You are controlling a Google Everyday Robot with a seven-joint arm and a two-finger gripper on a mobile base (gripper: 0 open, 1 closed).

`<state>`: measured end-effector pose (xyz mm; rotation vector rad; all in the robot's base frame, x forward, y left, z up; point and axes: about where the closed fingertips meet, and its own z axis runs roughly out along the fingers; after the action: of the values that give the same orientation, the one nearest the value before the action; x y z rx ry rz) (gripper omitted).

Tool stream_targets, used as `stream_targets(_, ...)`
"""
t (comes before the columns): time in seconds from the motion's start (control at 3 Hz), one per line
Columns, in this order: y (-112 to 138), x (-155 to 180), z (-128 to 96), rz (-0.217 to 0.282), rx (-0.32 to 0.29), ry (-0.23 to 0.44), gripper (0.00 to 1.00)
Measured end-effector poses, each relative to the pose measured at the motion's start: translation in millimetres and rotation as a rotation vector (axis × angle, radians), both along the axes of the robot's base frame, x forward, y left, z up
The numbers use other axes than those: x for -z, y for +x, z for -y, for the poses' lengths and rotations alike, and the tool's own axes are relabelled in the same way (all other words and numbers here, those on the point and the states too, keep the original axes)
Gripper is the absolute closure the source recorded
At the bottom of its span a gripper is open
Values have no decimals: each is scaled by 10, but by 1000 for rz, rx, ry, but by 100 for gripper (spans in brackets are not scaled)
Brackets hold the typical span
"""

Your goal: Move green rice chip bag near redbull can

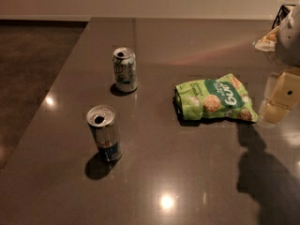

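At frame right, the claw [281, 97] sits just beside the bag [215, 100], which lies centre-right; its jaws are wide open. I'd pinch the bag's nearest end, then carry it toward the redbull can [104, 132], lower left.

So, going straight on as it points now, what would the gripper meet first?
The gripper, at the picture's right edge, points down: likely the table beside the bag. Depth is unclear.

table [154, 168] glossy | bag [215, 100] crinkly plastic | redbull can [104, 132] metal | gripper [281, 97] far right, plastic
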<state>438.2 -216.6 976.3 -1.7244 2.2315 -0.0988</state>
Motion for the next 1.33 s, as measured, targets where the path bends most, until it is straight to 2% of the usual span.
stream_targets(0.33,6,-3,-5,3,-1,1,0)
stream_targets(0.67,130,125,-75,-8,-18,17,0)
stream_targets(1.33,488,575,-212,-75,-55,45,0)
